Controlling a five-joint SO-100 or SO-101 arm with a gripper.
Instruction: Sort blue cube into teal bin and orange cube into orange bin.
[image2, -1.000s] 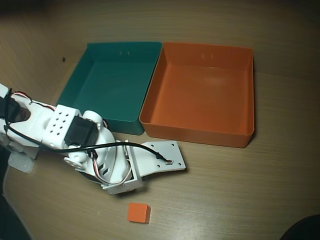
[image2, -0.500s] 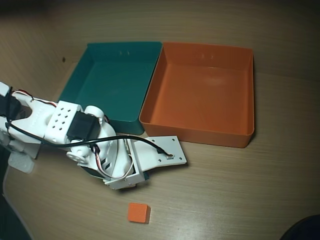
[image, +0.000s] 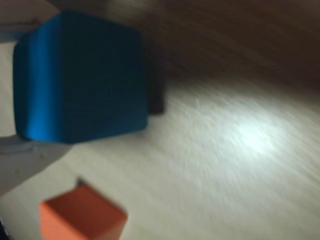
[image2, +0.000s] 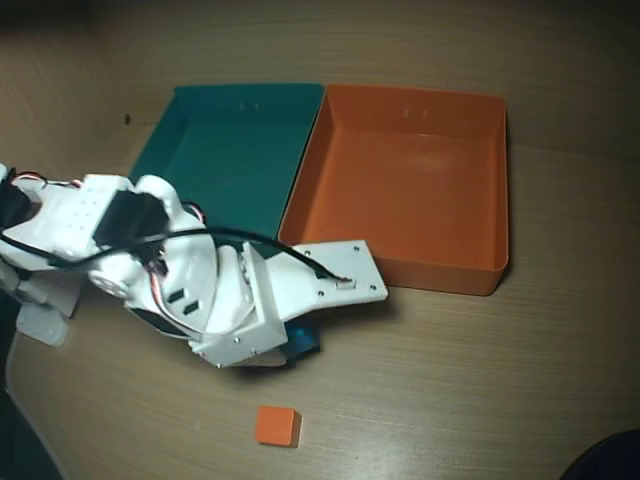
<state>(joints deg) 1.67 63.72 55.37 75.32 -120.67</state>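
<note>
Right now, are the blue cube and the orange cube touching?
Apart. The overhead view shows bare table between the blue cube, under the arm, and the orange cube; the wrist view shows a gap too.

wrist view only, and we note it is blurred throughout. the blue cube (image: 80, 77) fills the upper left, seen close, with a pale gripper part (image: 22, 165) touching its lower left edge; we cannot tell how the jaws stand. the orange cube (image: 80, 215) sits at the bottom left, cut by the frame edge. the wooden table (image: 240, 150) shows a bright glare patch at centre right and is dark toward the top.
</note>
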